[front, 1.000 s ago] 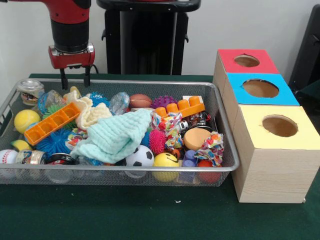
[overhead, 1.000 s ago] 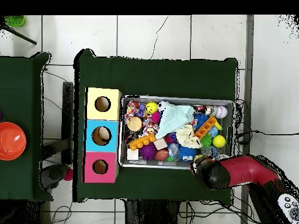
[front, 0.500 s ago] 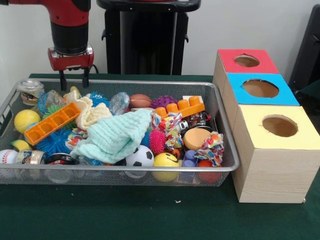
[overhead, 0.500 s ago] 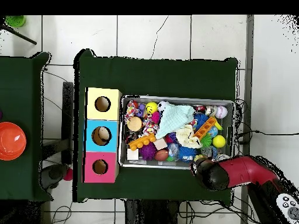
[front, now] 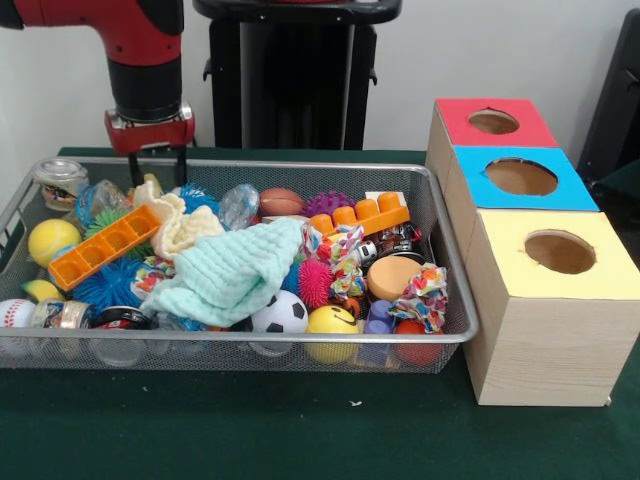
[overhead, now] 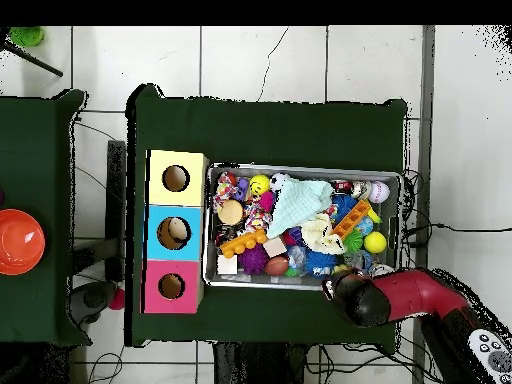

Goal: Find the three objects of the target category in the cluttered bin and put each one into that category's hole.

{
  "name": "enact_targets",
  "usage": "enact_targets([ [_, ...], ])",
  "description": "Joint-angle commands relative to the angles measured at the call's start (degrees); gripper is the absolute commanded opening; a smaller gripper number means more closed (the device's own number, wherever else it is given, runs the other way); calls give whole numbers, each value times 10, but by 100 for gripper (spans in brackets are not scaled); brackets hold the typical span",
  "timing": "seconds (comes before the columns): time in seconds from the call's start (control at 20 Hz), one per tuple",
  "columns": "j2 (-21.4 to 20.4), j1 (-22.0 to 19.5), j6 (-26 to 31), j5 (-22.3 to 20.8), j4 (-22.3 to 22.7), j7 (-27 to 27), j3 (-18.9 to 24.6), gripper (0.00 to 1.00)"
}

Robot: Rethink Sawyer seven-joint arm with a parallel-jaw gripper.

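Observation:
The wire-mesh bin (front: 250, 163) sits on the green table, full of clutter: a mint cloth (front: 235, 270), a cream cloth (front: 185, 230), an orange tray (front: 103, 246), a soccer ball (front: 279, 312), a yellow smiley ball (front: 332, 322), a yellow tennis ball (front: 52, 240), a brown football (front: 281, 201), and pink (front: 315, 282), purple (front: 327, 203) and blue (front: 105, 283) spiky balls. My gripper (front: 157, 170) is open and empty. It hangs at the bin's far left rim, behind the cream cloth. In the overhead view the arm (overhead: 390, 297) reaches the bin (overhead: 305, 167) from the lower right.
Three wooden boxes with holes stand to the right of the bin: red top (front: 494, 122), blue top (front: 520, 177), yellow top (front: 558, 252). The black pedestal (front: 295, 75) stands behind the bin. An orange bowl (overhead: 20, 241) sits on a side table.
My gripper has shifted a little to the right in the front view and dropped lower, its fingertips now at the bin's far rim. Nothing in the bin has moved.

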Motion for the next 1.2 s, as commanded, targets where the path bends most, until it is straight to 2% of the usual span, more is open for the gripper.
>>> enact_targets([
  [0.05,35,5,-43,-63,-59,-47,-17,100],
  [0.65,34,17,-28,-96,-68,-87,-22,100],
  [1.2,30,26,-36,-121,-75,-76,-25,100],
])
